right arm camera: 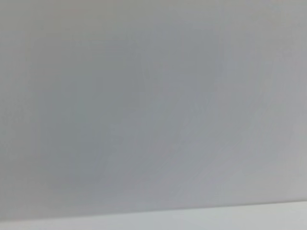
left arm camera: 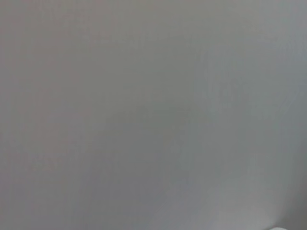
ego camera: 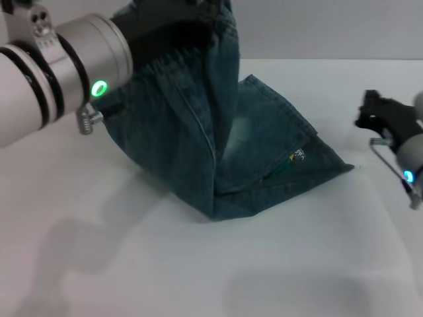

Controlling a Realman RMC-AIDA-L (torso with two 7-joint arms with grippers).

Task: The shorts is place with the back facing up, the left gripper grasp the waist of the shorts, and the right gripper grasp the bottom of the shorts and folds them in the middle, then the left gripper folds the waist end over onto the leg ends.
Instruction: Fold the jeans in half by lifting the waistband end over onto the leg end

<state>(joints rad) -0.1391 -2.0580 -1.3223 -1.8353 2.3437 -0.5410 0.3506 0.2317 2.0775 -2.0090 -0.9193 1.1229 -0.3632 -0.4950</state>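
I have the shorts (ego camera: 218,152) folded lengthwise on the white table (ego camera: 297,264), with the waist of the shorts (ego camera: 173,63) hoisted into the air under the left gripper (ego camera: 173,30). That gripper is clenched on the gathered band, as far as I can judge; its black claw is partly cut off at the top of the head view, so I see the bunched denim better than the fingers. From the gripper the cloth hangs down and slopes away to the leg ends (ego camera: 291,172), which lie flat on the table, a small print (ego camera: 297,156) showing near the hem. The right gripper (ego camera: 370,115) sits well apart from the shorts, beyond the hem, low over the table; I cannot tell how its claw stands. Both wrist views give me only blank grey.
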